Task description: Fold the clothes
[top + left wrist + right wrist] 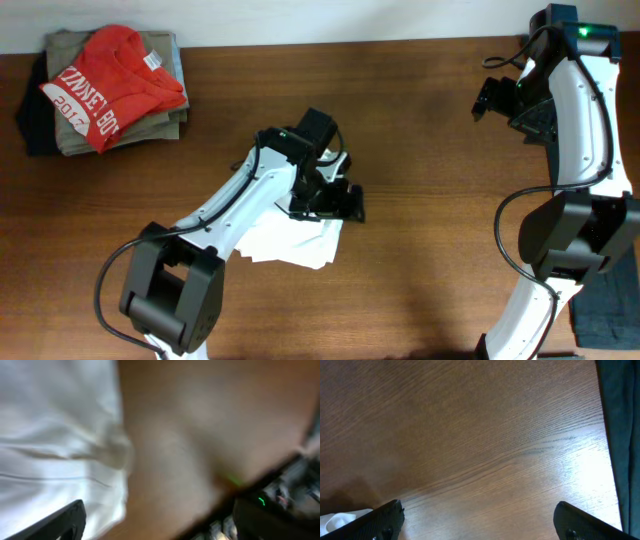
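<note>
From overhead, the white garment [300,243] lay mid-tabletop [420,280] with the left gripper [335,200] at its far right edge. A folded pile [165,118] topped by a red T-shirt [100,85] sat far left, and the right gripper [492,98] hung far right. The blurred left wrist view showed its jaws spread wide and empty, the garment to their left. The right wrist view showed jaws wide apart over wood, gripping nothing, with dark cloth [620,435] along the right edge.

**Wide open on both sides**

Reaching forward and inward with the left arm [238,203], wrist tipped down, left gripper [340,203] low, fingers [60,522] spread far apart. Rearing tall on the right arm [580,110], right gripper [487,100] turned inward, fingers [380,520] equally wide.
</note>
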Controlling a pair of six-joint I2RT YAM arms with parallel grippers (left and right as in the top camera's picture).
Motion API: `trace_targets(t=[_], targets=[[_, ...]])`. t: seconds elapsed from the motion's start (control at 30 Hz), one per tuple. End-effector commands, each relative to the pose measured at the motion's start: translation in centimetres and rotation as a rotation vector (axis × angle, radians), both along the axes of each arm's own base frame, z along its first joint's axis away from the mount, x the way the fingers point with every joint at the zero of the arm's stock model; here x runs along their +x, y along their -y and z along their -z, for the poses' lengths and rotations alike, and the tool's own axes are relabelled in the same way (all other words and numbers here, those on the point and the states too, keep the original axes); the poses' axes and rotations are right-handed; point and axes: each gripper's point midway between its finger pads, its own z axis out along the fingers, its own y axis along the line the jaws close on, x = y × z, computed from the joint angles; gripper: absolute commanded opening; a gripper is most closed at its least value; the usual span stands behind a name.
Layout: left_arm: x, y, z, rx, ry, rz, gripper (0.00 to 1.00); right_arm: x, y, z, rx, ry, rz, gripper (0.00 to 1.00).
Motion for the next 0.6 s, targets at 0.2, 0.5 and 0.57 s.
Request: trace_targets(t=[0.2,0.5,0.57], targets=[[7.1,-7.1,0.2,0.223,0.148,-0.143,0.8,0.1,-0.1,-0.8,-0.005,0.021,-0.003,0.99],[4.9,3.1,6.2,0.111,0.146,0.062,0.76,0.1,-0.1,-0.8,-0.005,0.021,-0.003,0.99],[3.3,4.8,5.9,0.068,0.12,0.104,0.76,0.1,-0.1,-0.8,-0.005,0.021,-0.003,0.99]])
